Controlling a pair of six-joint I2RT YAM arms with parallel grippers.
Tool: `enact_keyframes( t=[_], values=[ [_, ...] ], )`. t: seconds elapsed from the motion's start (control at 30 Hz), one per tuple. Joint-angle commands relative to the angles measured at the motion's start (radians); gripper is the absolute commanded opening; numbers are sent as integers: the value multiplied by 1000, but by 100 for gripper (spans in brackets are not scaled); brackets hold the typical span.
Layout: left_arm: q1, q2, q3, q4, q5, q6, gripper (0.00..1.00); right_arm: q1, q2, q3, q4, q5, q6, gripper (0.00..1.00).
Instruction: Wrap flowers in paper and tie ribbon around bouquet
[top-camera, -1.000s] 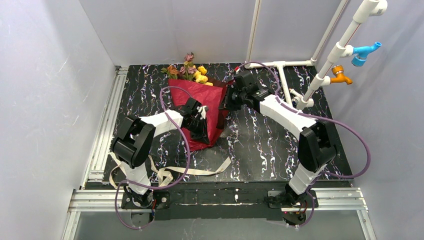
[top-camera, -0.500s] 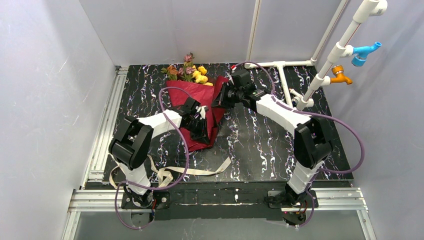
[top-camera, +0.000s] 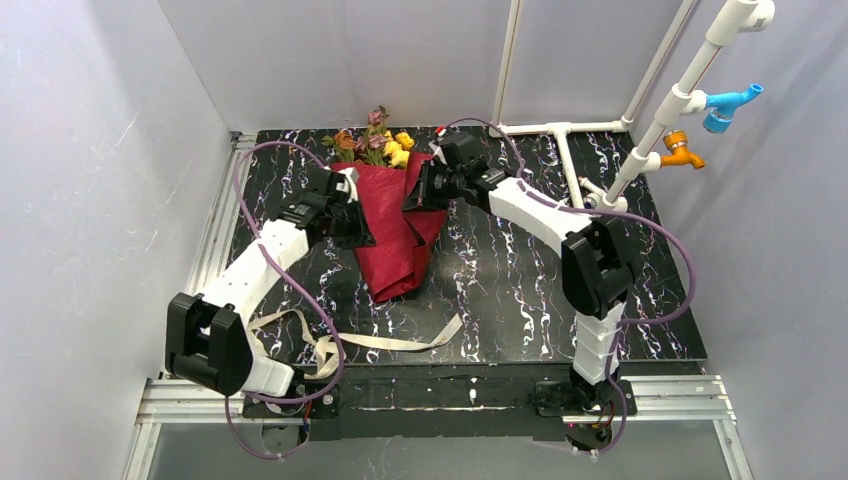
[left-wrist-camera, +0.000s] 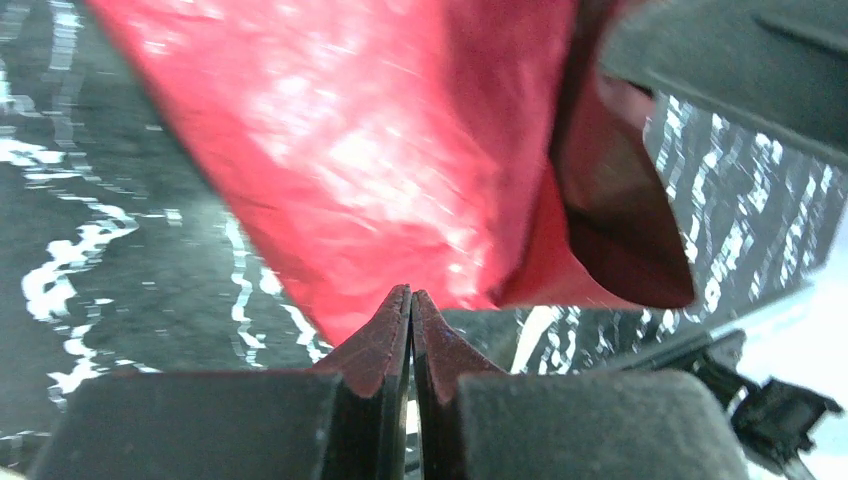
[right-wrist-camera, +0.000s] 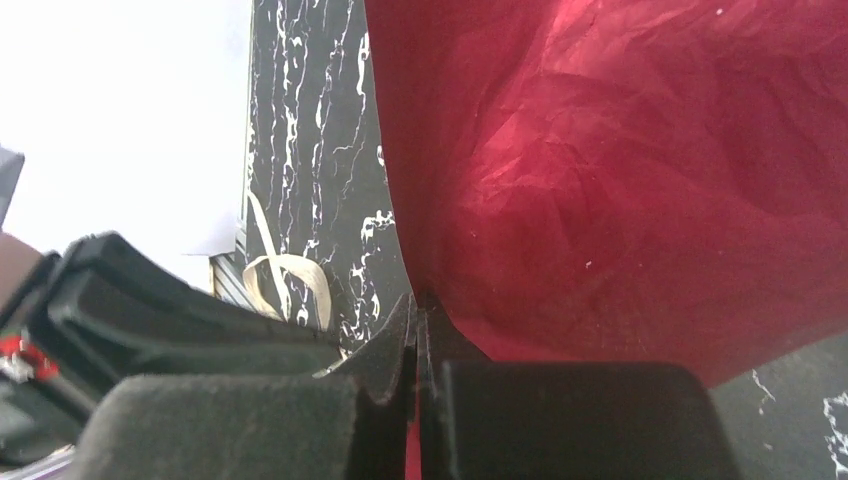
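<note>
The dark red paper (top-camera: 395, 245) lies folded into a narrow cone on the black marbled table. The flowers (top-camera: 375, 142) poke out of its far end, forming the bouquet. My left gripper (top-camera: 362, 232) is shut at the paper's left edge. In the left wrist view its tips (left-wrist-camera: 411, 296) meet just before the paper (left-wrist-camera: 400, 150), with nothing seen between them. My right gripper (top-camera: 412, 198) is shut on the paper's right flap, and red paper (right-wrist-camera: 620, 180) shows between its jaws (right-wrist-camera: 420, 300). The cream ribbon (top-camera: 400, 343) curls loose near the front edge and also shows in the right wrist view (right-wrist-camera: 285, 275).
White pipes (top-camera: 560, 140) stand at the back right, with a blue fitting (top-camera: 735, 100) and an orange one (top-camera: 680, 152). An aluminium rail (top-camera: 215, 240) runs along the table's left side. Purple cables loop off both arms.
My left gripper has left the paper's middle and moved up-left to its left edge. The right gripper has pulled the right flap leftwards, and the paper now lies narrower.
</note>
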Motion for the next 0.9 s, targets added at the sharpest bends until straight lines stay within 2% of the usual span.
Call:
enact_keyframes(
  t=[0.0,0.23,0.47,0.73,0.87],
  values=[
    [92,22,-57,-38,-47,58,0,15,51,100,-24,-31,-36,1],
    [106,183,-101,138,111,64,0,50,181,231,-94,-60,-75,1],
    [103,330,-76,208,169,43,0,74,296,347,-147,-88,-98,1],
    [100,334,-100,235,185,39,0,93,426,472,-138,-131,-81,1],
    [100,248,-104,192,138,28,0,95,463,480,-115,-144,-81,1]
  ],
)
